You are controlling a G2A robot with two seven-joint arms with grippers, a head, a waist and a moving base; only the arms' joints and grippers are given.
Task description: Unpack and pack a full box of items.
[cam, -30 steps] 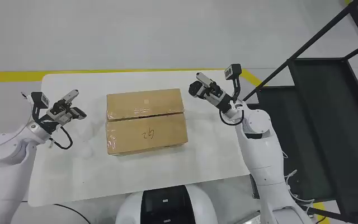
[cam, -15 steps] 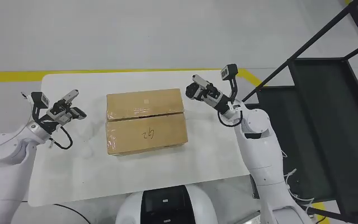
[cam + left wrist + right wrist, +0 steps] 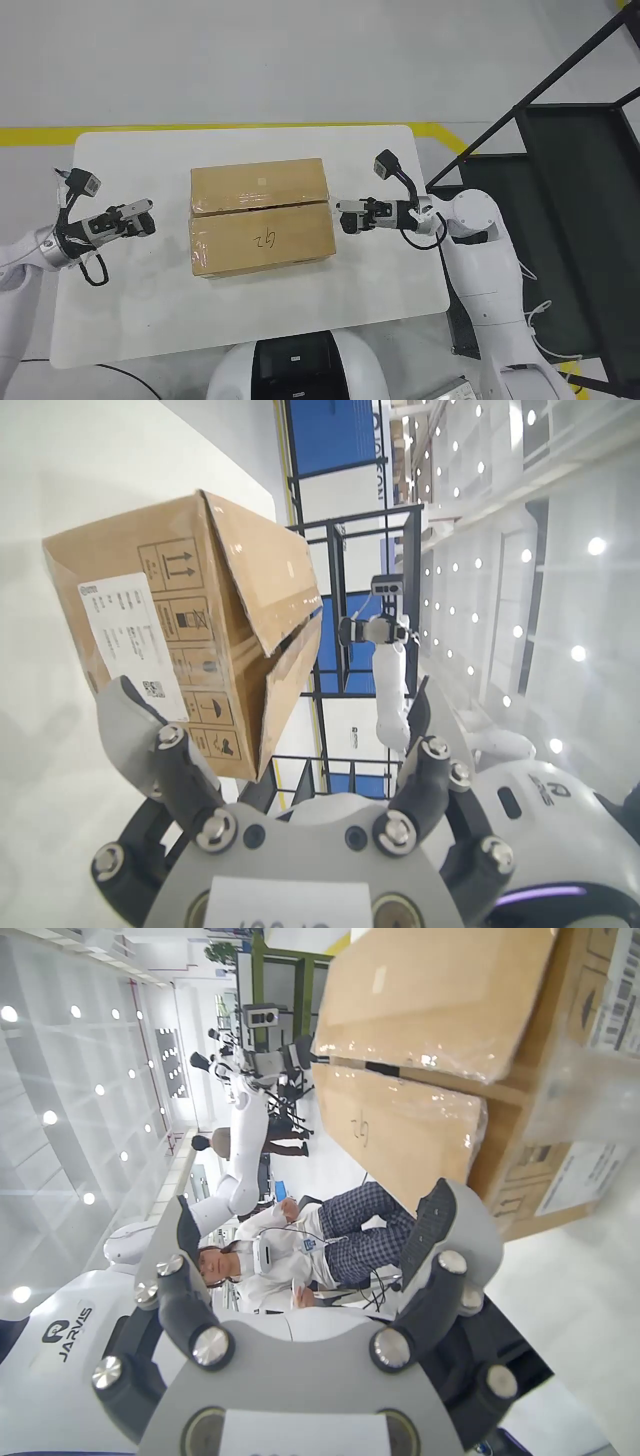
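A closed brown cardboard box [image 3: 262,218] with a slit middle seam lies in the centre of the white table [image 3: 250,320]. My left gripper [image 3: 140,222] is low over the table to the box's left, a short gap away, pointing at its labelled end [image 3: 130,635]. Its fingers [image 3: 130,720] are open and hold nothing. My right gripper [image 3: 345,217] is level with the seam, just off the box's right end. It is open too [image 3: 310,1233], and the box top [image 3: 415,1078] lies close ahead of it. The flaps [image 3: 280,635] gape slightly at the end.
A black metal rack [image 3: 570,200] stands just off the table's right edge, behind my right arm. A yellow floor line [image 3: 230,128] runs behind the table. Bare table surface lies in front of and behind the box.
My right gripper swung from the box's back right corner down to its right end at the seam. My left gripper shifted and turned toward the box's left end.
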